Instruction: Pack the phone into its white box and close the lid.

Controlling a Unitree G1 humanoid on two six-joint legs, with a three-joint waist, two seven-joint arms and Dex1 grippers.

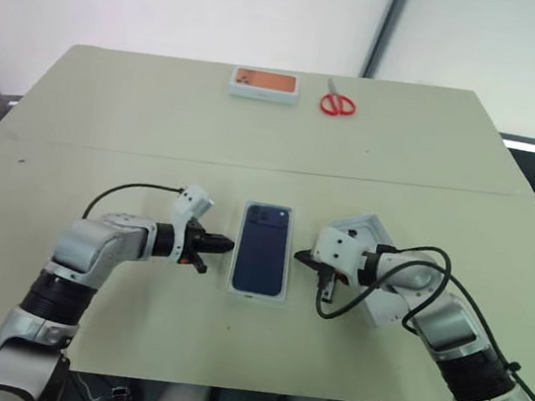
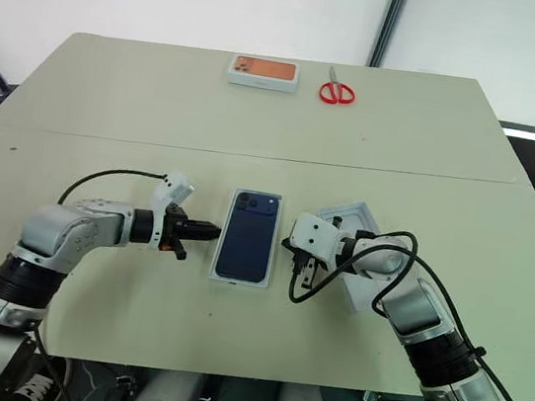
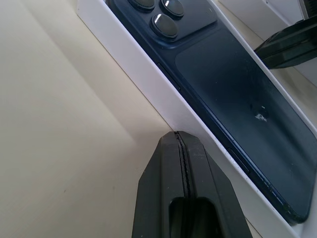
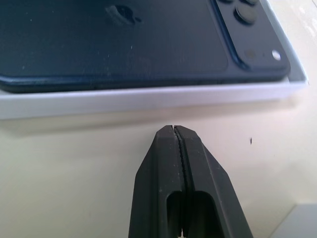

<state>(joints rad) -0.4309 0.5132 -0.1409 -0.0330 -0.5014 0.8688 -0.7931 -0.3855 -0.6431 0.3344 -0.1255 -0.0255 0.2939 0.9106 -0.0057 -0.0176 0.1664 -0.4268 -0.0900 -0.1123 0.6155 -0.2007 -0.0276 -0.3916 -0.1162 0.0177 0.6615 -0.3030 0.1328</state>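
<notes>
Your phone (image 1: 263, 249) already lies back-up inside the white box (image 1: 256, 297), which sits on the desk (image 1: 276, 142) between the two grippers, so the packing half of the job looks done. What is left, as far as you can judge, is the closing: the lid (image 2: 358, 218) lies open-side up on the desk just to the right of the box, partly under your right arm, and it has not yet been put on.

Your left gripper (image 1: 224, 244) rests at the box's left wall with its fingers pressed together and empty. Your right gripper (image 1: 305, 260) sits at the right wall, fingers likewise pinched together and holding nothing.

By count you have one phone, one white box and one lid. At the far edge there is also one orange-faced white case (image 1: 264, 83) and one pair of red scissors (image 1: 338, 103).
</notes>
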